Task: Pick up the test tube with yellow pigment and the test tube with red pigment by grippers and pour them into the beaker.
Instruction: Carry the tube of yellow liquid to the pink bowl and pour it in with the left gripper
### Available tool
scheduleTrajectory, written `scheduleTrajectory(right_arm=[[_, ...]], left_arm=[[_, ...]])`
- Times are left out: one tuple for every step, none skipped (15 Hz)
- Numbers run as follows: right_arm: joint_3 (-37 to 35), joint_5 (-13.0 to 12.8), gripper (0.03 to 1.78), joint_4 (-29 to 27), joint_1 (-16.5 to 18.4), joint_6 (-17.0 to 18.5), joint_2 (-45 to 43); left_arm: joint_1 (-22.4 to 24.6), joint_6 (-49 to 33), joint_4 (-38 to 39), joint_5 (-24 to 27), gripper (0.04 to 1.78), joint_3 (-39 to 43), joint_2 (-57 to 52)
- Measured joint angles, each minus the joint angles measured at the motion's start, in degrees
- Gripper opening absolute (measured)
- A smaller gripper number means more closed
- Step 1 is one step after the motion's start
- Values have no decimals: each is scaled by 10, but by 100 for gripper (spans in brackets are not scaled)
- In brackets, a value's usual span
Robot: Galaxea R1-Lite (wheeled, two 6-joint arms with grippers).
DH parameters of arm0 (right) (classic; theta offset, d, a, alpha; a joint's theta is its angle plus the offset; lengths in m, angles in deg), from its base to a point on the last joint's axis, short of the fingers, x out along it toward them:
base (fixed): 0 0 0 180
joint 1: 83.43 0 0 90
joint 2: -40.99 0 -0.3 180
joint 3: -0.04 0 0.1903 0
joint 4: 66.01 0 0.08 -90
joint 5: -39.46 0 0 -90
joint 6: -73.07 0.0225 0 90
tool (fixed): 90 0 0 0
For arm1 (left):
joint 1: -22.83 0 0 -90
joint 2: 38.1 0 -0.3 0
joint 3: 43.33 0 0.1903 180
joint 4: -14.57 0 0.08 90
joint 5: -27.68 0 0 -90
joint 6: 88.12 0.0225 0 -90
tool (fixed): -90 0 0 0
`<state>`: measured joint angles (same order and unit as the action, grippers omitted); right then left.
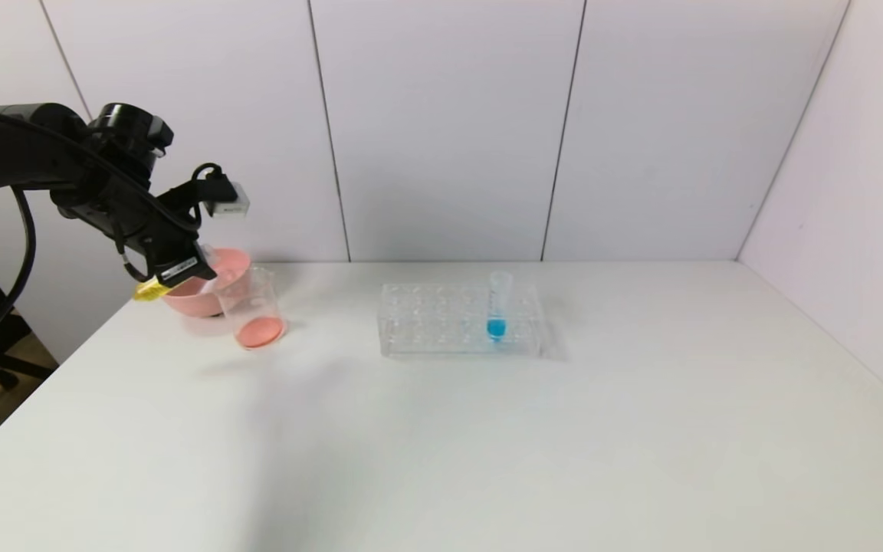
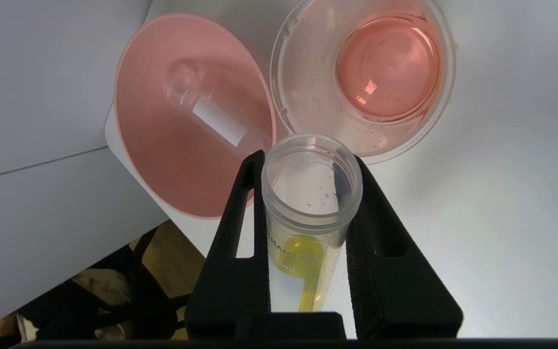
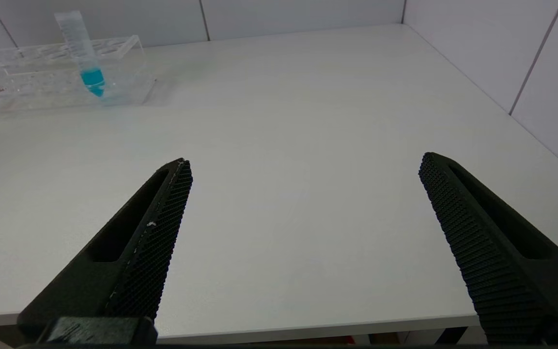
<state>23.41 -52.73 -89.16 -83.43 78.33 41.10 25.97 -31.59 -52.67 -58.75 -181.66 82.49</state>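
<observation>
The left gripper point(image 2: 308, 194) hangs above the far-left corner of the white surface point(image 1: 487, 429), its two black fingers point(image 2: 240, 228) pinching the test tube with yellow pigment point(image 2: 310, 213) between them. In the left wrist view the tube's open mouth points toward the beaker point(image 2: 303, 92) and the pink bowl point(image 2: 162, 169), its rim close to the beaker's lip, while yellow liquid sits farther back inside the tube, between the fingers. In the head view only the tube's yellow end point(image 1: 148, 290) shows, poking out beside the gripper point(image 1: 181, 272) just in front of the pink bowl point(image 1: 219, 264). The beaker point(image 1: 251, 307) stands on the surface touching or just beside the bowl, on the side nearer the robot, and holds a shallow layer of red-orange liquid at its bottom. Inside the bowl lies a clear tube with a white band point(image 2: 213, 118) — whether any pigment is left in it cannot be told. Well to the right, near the middle of the surface, a clear many-holed rack point(image 1: 441, 322) holds one upright blue-tipped tube point(image 1: 497, 307). The right gripper point(image 3: 303, 174) hovers low over the near edge of the surface with its fingers point(image 3: 148, 242) spread wide and nothing between them — the rack point(image 3: 41, 72) and blue-tipped tube point(image 3: 83, 51) show far off in its view.
</observation>
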Motion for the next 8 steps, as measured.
scheduleTrajectory(right_arm=[[0,0,171,0,0,0,0],[0,0,171,0,0,0,0],[0,0,171,0,0,0,0],[0,0,171,0,0,0,0],[0,0,171,0,0,0,0],[0,0,171,0,0,0,0],[0,0,171,0,0,0,0],[0,0,171,0,0,0,0]], left_arm=[[-2,0,0,-6,46,0,-1],[-4,0,-1,-10,46,0,-2],[-8,1,-2,-18,46,0,-2],[-12,4,-2,-29,46,0,-2],[-16,7,-3,-38,46,0,-2],[-20,7,-5,-43,46,0,-2],[-24,8,-11,-49,46,0,-2],[-27,10,-17,-59,46,0,-2]])
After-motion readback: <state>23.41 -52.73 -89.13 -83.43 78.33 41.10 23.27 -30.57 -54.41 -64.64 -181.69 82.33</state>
